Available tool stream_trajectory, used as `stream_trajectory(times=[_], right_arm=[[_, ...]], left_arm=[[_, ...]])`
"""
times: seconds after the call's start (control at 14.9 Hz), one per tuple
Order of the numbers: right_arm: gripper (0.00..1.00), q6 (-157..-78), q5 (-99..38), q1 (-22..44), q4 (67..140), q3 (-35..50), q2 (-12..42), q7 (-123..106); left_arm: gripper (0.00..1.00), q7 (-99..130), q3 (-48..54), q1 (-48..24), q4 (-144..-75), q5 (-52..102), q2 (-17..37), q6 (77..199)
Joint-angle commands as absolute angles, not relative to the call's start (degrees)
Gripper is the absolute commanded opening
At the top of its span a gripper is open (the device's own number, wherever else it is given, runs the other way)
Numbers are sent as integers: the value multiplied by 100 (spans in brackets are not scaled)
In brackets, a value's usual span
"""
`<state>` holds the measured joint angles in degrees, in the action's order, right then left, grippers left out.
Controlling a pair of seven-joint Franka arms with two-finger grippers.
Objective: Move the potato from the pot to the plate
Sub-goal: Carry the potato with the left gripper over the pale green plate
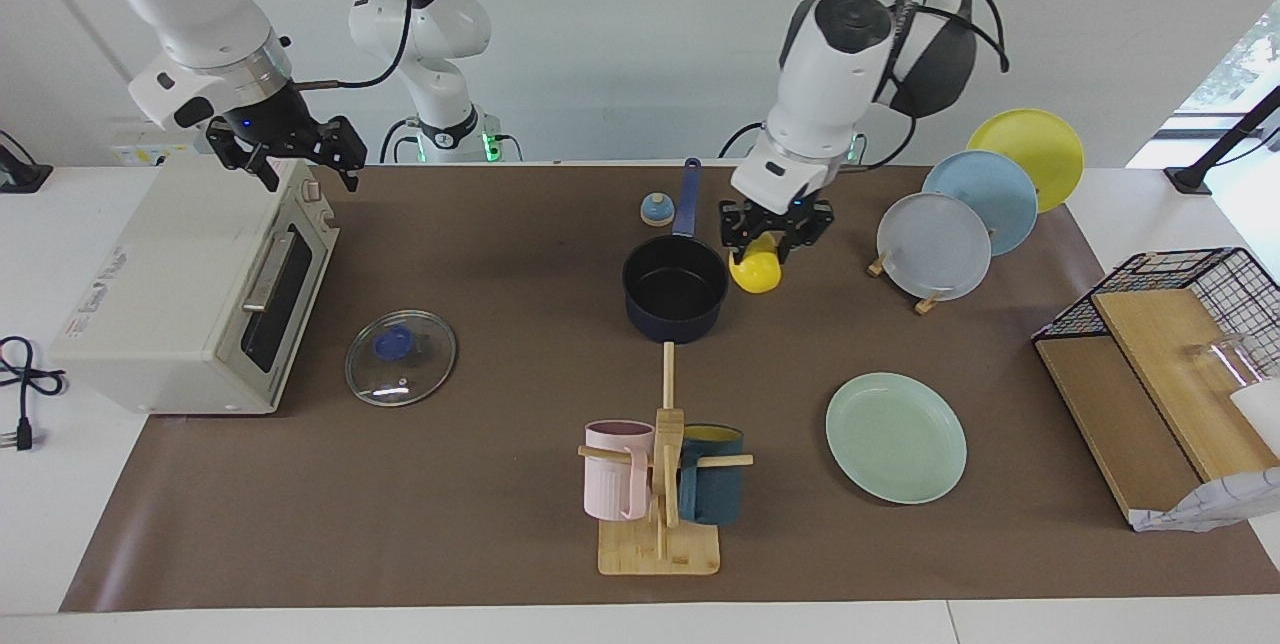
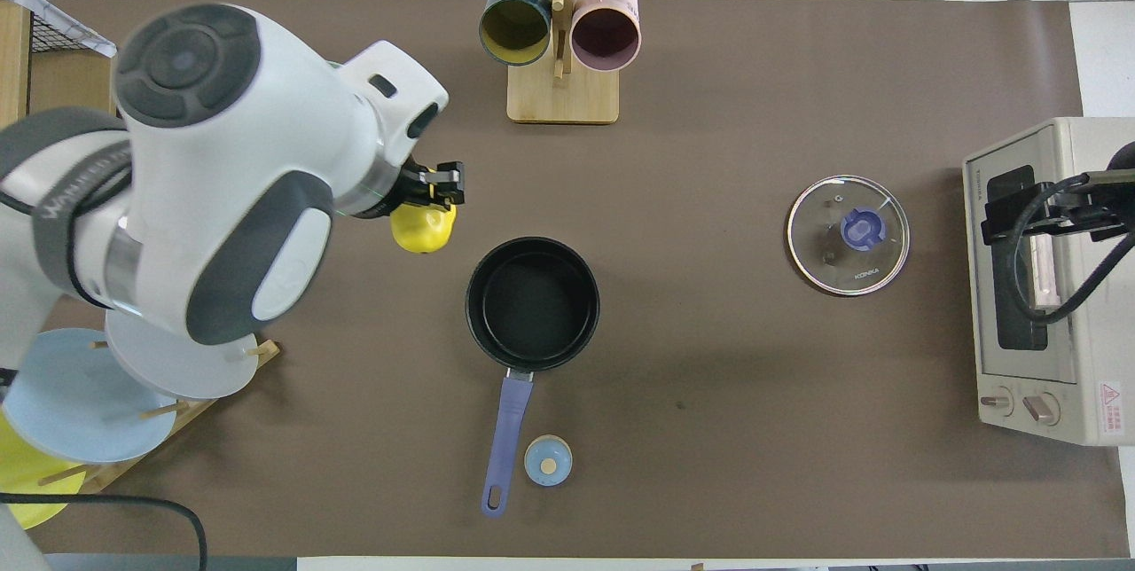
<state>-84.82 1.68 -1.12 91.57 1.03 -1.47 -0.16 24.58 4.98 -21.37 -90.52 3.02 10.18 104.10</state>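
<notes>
My left gripper (image 1: 772, 242) is shut on the yellow potato (image 1: 756, 267) and holds it up in the air beside the pot, toward the left arm's end of the table. The potato also shows in the overhead view (image 2: 423, 228). The dark navy pot (image 1: 675, 287) stands empty at mid-table, its blue handle (image 1: 686, 198) pointing toward the robots; it also shows in the overhead view (image 2: 532, 303). The mint-green plate (image 1: 895, 436) lies empty, farther from the robots than the pot; my left arm hides it in the overhead view. My right gripper (image 1: 295, 161) waits open over the toaster oven.
A toaster oven (image 1: 195, 289) stands at the right arm's end, a glass lid (image 1: 400, 357) beside it. A mug rack (image 1: 660, 484) with pink and teal mugs stands farther out. A plate rack (image 1: 980, 204) and a wire basket (image 1: 1180, 324) are at the left arm's end. A small blue bell (image 1: 656, 210) sits by the pot handle.
</notes>
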Motion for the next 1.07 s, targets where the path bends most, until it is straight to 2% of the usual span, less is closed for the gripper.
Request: stream_trajectory(times=[0.0,0.2,0.33,0.47,0.8,1.0], right_arm=[[100,-8402,132,-149,9185,123,-176,44],[100,-8437,141,-149,9185,141,-176,53],[100,-8446,141,-149,9176,141,-167,53],[100,-8446,132,-149,9176,149,-167,61],[100,-8446,123,-141,9176,149,-176,62],[100,-8499,140,-141,9167,158,-158,97]], left_arm=[[0,1516,554,-1295,-8736,334,1528,10931],[0,732,545,-819,-8176,308,2493,11521],[0,283,562,-589,-7396,308,3309,11575],[0,237,536,-502,-6919,308,3847,11593],[0,-114,562,-351,-7075,-42,3938,11663],[0,-114,563,-334,-7487,-106,3806,11882]])
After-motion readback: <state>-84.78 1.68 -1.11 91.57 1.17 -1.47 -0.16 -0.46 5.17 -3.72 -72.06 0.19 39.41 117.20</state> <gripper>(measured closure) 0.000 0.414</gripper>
